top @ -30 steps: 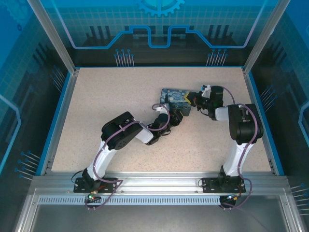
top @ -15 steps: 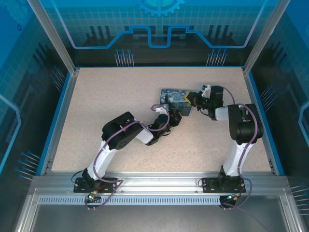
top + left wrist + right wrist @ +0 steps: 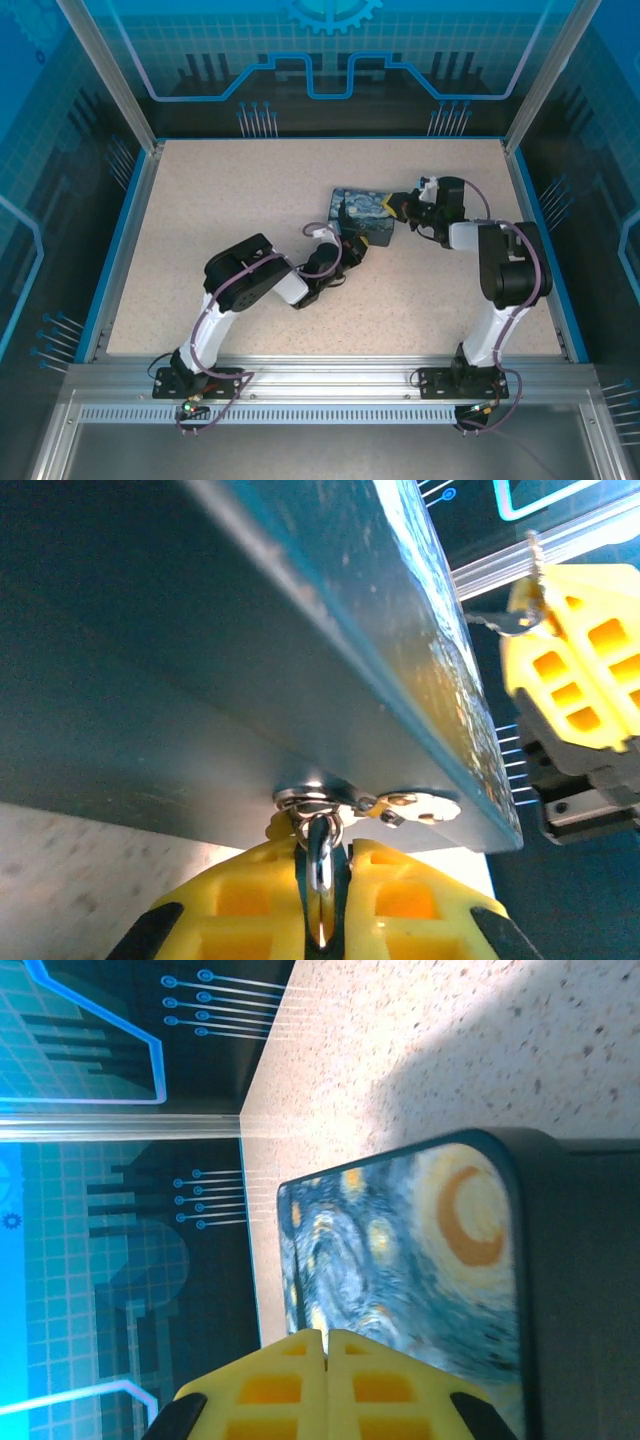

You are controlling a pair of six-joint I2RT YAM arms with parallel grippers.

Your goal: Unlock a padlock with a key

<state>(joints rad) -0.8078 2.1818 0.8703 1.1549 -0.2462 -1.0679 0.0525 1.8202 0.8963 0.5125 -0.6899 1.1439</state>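
Left gripper (image 3: 323,880) is pinched nearly shut on the padlock (image 3: 319,840), its shiny shackle showing between the two yellow fingers. Directly in front of the fingertips sits the box's latch, a small round metal fitting against the lower side of the box (image 3: 250,630). Whether the blade is already seated in the keyway cannot be told. Some small shiny links (image 3: 405,804) hang just right of the padlock. Right gripper (image 3: 326,1340) has its fingers closed on the key, its metal showing at the fingertips. It sits at the box's far corner, with the printed lid right ahead of it and bare table (image 3: 480,1040) beyond. Step in hand looks like inserting and turning the key. To do it well, the blade should stay in line with the keyway and be pushed straight in until it stops, then the wrist rolled about the key's own axis rather than swung sideways. The grip should stay firm so the thin blade does not twist in the pads. The padlock could swing away if let loose; the left gripper holding it helps.
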